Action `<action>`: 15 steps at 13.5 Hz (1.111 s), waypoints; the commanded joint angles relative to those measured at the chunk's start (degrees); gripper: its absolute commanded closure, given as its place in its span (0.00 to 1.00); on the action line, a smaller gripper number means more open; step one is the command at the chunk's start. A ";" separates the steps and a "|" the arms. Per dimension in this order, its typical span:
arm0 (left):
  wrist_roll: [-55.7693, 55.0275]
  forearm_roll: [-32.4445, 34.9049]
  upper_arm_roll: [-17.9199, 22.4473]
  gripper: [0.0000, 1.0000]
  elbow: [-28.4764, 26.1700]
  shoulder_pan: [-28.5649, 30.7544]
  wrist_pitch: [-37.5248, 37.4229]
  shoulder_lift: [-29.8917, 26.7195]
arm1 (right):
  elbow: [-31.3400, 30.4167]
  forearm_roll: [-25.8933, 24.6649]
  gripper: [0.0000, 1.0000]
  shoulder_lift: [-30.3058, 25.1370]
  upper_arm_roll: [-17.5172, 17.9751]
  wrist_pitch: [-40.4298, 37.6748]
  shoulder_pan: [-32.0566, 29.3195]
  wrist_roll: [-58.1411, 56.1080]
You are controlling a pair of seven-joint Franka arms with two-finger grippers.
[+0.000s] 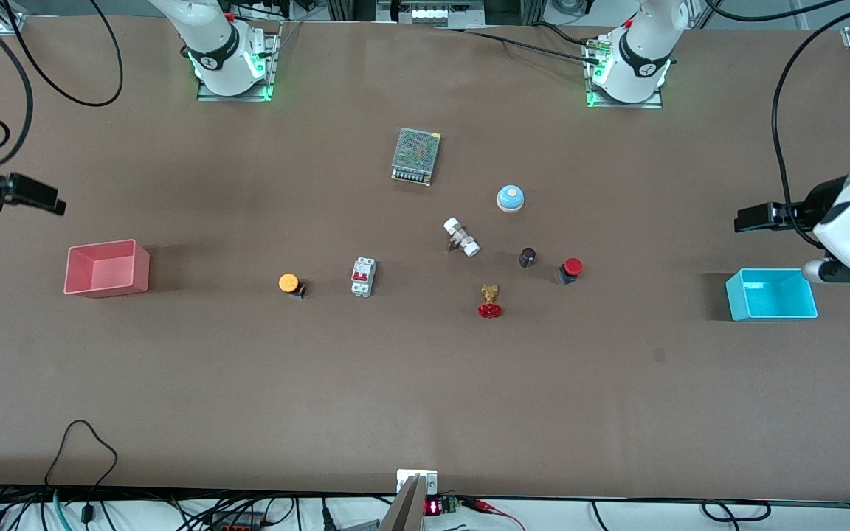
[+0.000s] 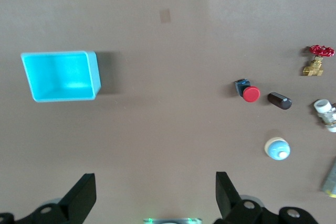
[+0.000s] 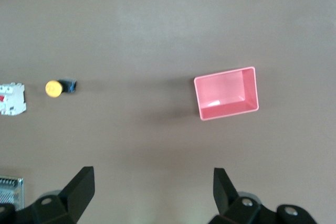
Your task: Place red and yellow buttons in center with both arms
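The red button (image 1: 571, 270) lies on its side on the brown table, toward the left arm's end; it also shows in the left wrist view (image 2: 249, 92). The yellow button (image 1: 290, 283) lies on its side toward the right arm's end and shows in the right wrist view (image 3: 56, 87). The table's middle (image 1: 425, 295) lies between them. My left gripper (image 2: 156, 179) is open and empty, high above the table near the blue bin. My right gripper (image 3: 152, 174) is open and empty, high above the table near the pink bin.
A blue bin (image 1: 772, 313) stands at the left arm's end and a pink bin (image 1: 106, 286) at the right arm's. A circuit breaker (image 1: 363, 277), power supply (image 1: 416, 156), blue bell (image 1: 510, 198), white fitting (image 1: 461, 237), dark cylinder (image 1: 527, 257) and red valve (image 1: 490, 302) lie around the middle.
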 commanded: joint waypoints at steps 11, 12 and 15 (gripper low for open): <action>4.90 -3.63 17.05 0.00 -24.05 -14.20 11.81 -21.68 | -18.36 -0.38 0.00 -14.34 0.65 5.14 -0.87 -1.91; 4.90 -3.28 17.05 0.00 -23.44 -14.11 10.12 -21.60 | -18.27 -0.38 0.00 -14.42 0.65 5.05 -0.87 -1.91; 5.33 -3.19 17.05 0.00 -21.77 -14.02 9.67 -20.55 | -18.36 -0.38 0.00 -14.86 0.65 4.96 -0.87 -2.00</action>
